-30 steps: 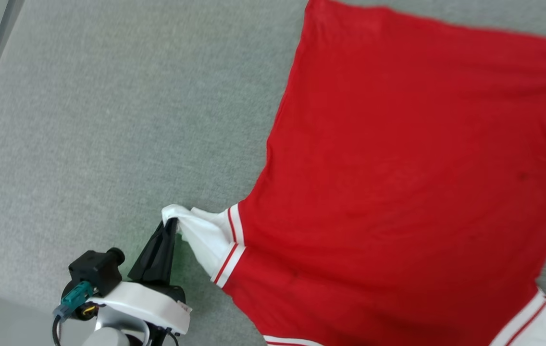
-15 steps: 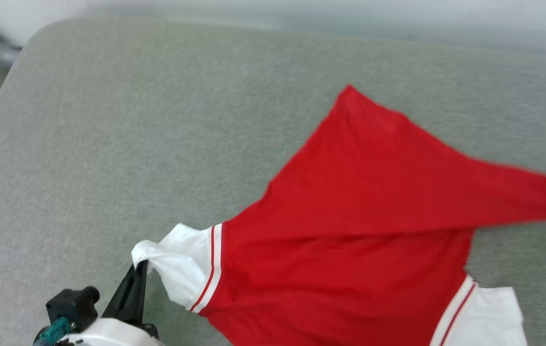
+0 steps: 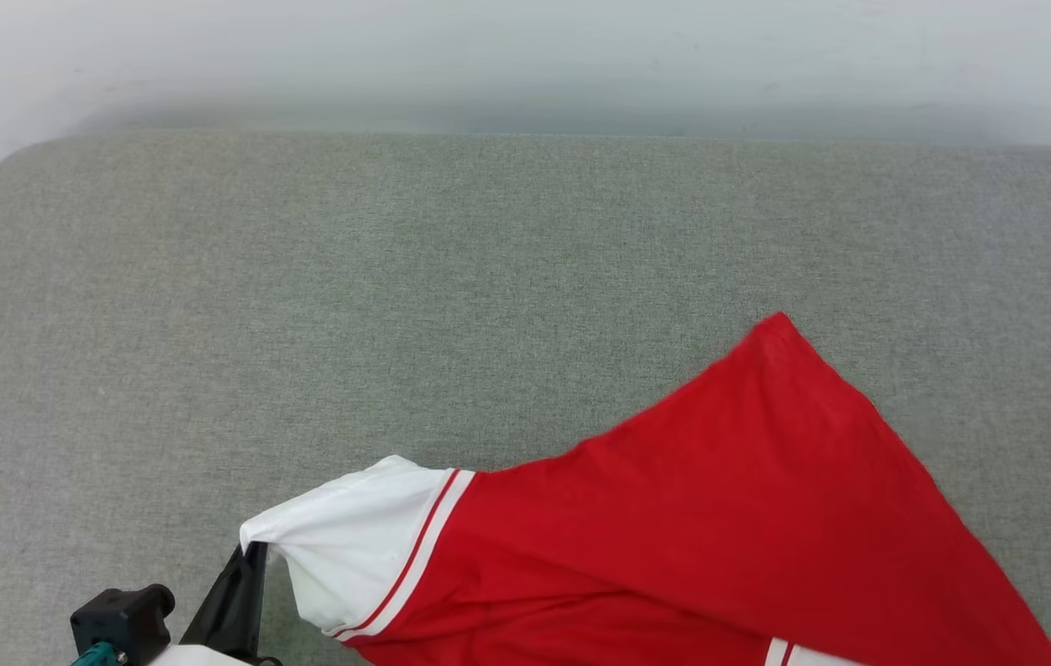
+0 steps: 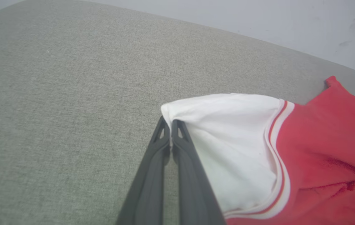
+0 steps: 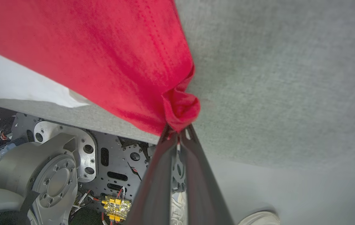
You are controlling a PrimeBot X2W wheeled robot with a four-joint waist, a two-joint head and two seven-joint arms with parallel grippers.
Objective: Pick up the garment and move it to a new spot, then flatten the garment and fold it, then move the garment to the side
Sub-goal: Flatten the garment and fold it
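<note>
Move looks underway, the left gripper [image 4: 169,122] pinching the white sleeve [image 4: 227,137] of the shirt [image 3: 673,527] and the right gripper [image 5: 177,132] clamping its bunched red corner [image 5: 180,109]; flattening, folding, setting aside all remain.

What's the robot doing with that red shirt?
The robot is holding a red T-shirt with both arms. Its left fingers are pinched shut on the end of the white sleeve, and its right fingers are pinched shut on a bunched red corner. The shirt is stretched between them over the grey cushioned surface, not yet flat or folded.
</note>
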